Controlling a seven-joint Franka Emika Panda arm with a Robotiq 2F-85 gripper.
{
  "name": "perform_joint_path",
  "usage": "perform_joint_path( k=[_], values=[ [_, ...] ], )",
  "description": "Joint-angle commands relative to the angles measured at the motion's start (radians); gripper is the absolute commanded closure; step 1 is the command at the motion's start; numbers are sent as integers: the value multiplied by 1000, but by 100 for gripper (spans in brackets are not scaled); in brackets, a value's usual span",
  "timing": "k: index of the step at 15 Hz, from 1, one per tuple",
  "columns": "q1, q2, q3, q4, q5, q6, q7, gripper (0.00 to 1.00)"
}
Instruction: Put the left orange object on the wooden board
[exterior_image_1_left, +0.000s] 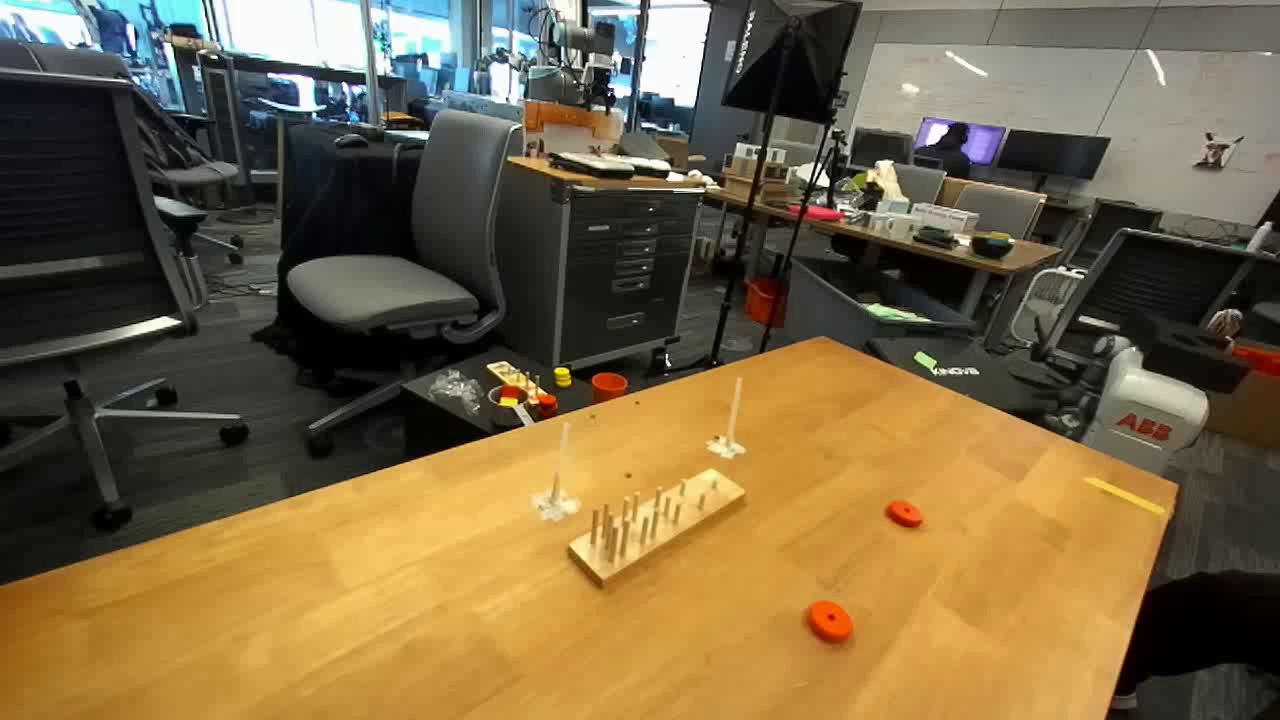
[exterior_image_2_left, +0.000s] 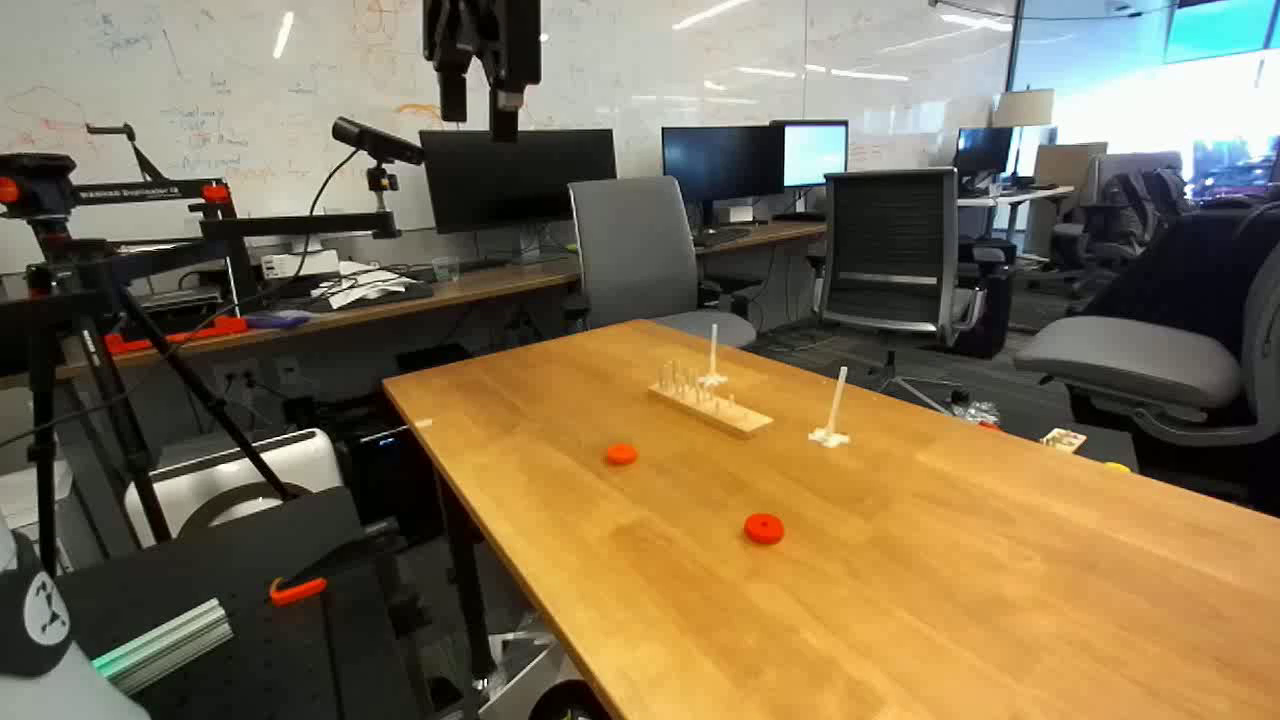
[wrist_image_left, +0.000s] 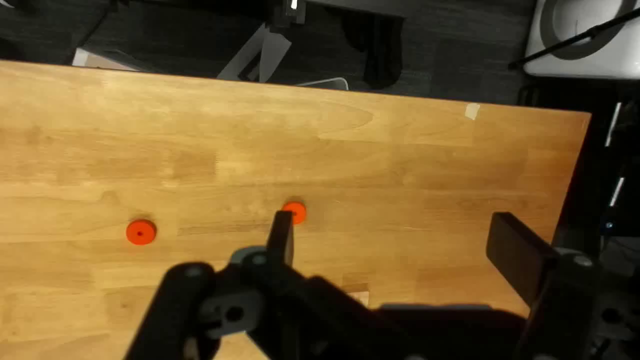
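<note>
The left orange object (exterior_image_1_left: 830, 621) is a small flat orange disc on the tabletop; it also shows in an exterior view (exterior_image_2_left: 621, 454). In the wrist view the right orange object is partly covered by the left finger's tip. The wooden board (exterior_image_1_left: 655, 530) is pale, with rows of thin pegs; it also shows in an exterior view (exterior_image_2_left: 735, 415). In the wrist view a pale corner of the wooden board (wrist_image_left: 361, 298) seems to show, the rest hidden behind the gripper. My gripper (wrist_image_left: 392, 216) is open and empty. In an exterior view the gripper (exterior_image_2_left: 478, 115) hangs high above table level.
A redder disc (exterior_image_1_left: 904, 514) lies apart on the tabletop, also in the wrist view (wrist_image_left: 140, 232). Two thin upright posts (exterior_image_1_left: 734, 415) (exterior_image_1_left: 562, 465) stand taped to the table behind the board. The table edge (wrist_image_left: 350, 91) crosses the wrist view's upper part.
</note>
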Motion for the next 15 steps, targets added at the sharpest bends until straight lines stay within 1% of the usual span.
perform_joint_path(
  k=[1, 7, 8, 9, 10, 11, 12, 14, 15],
  values=[
    [-22, 0, 18, 5, 10, -5, -9, 0],
    [-22, -4, 18, 10, 10, -5, -9, 0],
    [-22, -36, 28, -16, -3, 77, -34, 0],
    [-25, -30, 32, -18, -1, 112, -31, 0],
    [-27, 16, 29, -6, 5, 135, -25, 0],
    [-39, 55, 28, -12, -6, 196, -24, 0],
    [-45, 102, 14, -5, 2, 212, -20, 0],
    [-91, 208, 8, -7, -26, 275, 22, 0],
    [-110, 263, 3, 1, -38, 283, 33, 0]
  ],
)
